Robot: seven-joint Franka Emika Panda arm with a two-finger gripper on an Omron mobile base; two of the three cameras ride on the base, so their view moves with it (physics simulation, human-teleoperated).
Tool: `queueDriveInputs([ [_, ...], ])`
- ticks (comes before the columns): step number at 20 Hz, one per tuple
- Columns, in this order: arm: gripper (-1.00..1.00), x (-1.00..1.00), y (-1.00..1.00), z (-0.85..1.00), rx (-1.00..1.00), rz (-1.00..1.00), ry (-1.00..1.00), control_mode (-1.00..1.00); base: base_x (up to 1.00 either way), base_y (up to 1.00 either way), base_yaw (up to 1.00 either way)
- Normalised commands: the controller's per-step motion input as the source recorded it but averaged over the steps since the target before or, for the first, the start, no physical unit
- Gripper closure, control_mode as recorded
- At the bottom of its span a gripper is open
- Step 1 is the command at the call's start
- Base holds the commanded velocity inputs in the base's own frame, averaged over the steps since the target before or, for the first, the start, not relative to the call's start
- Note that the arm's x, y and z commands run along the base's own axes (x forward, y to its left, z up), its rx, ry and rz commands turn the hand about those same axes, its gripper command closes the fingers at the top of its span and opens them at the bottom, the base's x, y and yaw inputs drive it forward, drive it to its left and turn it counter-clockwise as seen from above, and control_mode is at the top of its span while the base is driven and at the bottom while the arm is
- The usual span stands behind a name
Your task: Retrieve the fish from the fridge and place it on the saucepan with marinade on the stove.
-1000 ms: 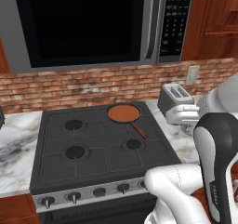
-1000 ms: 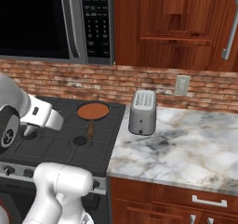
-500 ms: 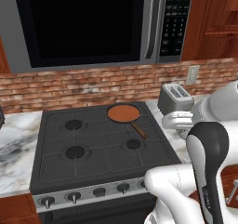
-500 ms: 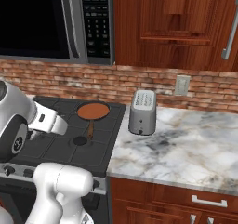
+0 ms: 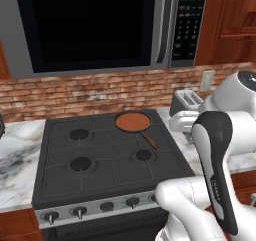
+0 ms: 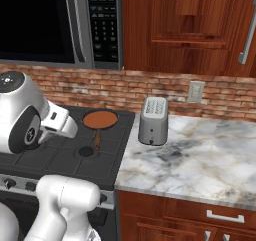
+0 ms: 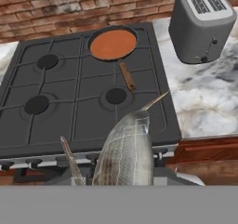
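Observation:
The fish [image 7: 125, 153], silvery-grey with a thin pointed tail, fills the bottom centre of the hand view, and my gripper [image 6: 71, 130] is shut on it. It hangs above the front right of the stove [image 7: 83, 102], short of the saucepan. The saucepan [image 7: 113, 44] sits on the back right burner, showing the smooth reddish-brown marinade [image 5: 133, 121], with its brown handle [image 7: 126, 75] pointing toward the front. My fingertips are hidden behind the fish. The fridge is out of view.
A grey toaster [image 6: 153, 121] stands on the marble counter [image 6: 200, 155] just right of the stove. A microwave [image 5: 90, 25] hangs above the burners against a brick wall. Knobs [image 5: 106, 205] line the stove's front panel. Wooden cabinets [image 6: 190, 25] are overhead at the right.
The arm has swung: its dark elbow link has shifted left in the left base view, and the hand with the fish has edged slightly toward the stove. The pan has not moved.

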Motion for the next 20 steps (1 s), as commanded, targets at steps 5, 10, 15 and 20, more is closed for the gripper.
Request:
queueDriveInputs([
  [5, 1.00, 0.13, 0.00, -0.13, 0.00, 0.00, 0.02, -1.00, 0.00, 0.00, 0.00],
  [10, 1.00, 0.14, 0.00, -0.17, 0.00, 0.00, 0.00, -1.00, 0.00, 0.00, 0.00],
  [15, 1.00, 0.14, 0.00, -0.14, 0.00, 0.00, -0.03, -1.00, 0.00, 0.00, 0.00],
  [20, 1.00, 0.07, 0.00, -0.15, 0.00, 0.00, -0.05, -1.00, 0.00, 0.00, 0.00],
])
